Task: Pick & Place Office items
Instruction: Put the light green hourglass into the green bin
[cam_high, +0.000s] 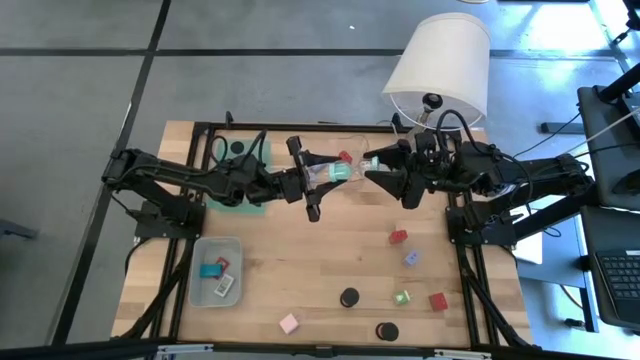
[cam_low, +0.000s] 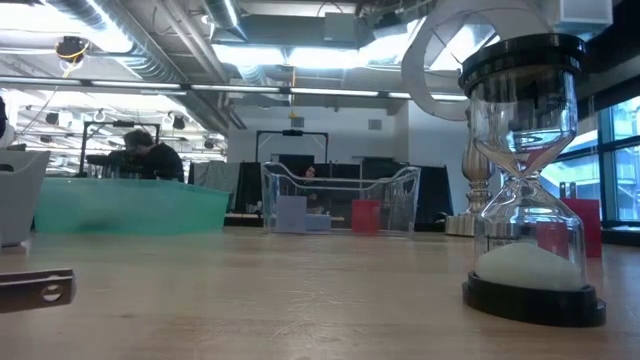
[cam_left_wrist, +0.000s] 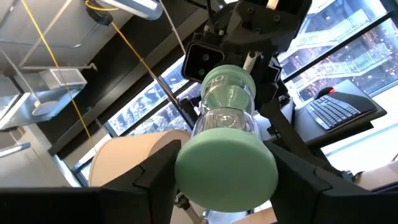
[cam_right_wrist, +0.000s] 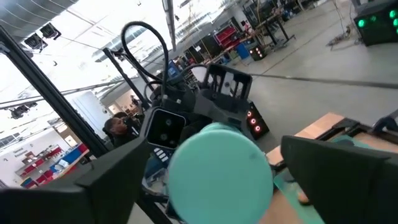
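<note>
Slipping is the main risk here. The small clear-glass hourglass with mint-green round plastic caps (cam_high: 340, 172) hangs on its side in the air above the back-middle of the wooden table (cam_high: 320, 255), between 2 grippers. Only the left gripper (cam_high: 322, 178) grasps it, its dark fingers pressed on either side of 1 cap. The right gripper (cam_high: 372, 170) stands released, its jaws spread wide around the far cap with a gap showing in the right wrist view.

The caps look smooth and curved, so a pinch on the rim could let the piece pivot or slide out. The thin glass waist could crack in a fall onto the hard wood. A sideways pull could also knock the far cap against the open right fingers.

Below, small red blocks (cam_high: 398, 237) and a lilac block (cam_high: 411, 258) lie scattered near an upright hourglass with black round caps (cam_high: 349, 297). The shallow grey tray (cam_high: 203, 262) holds flat pieces.
</note>
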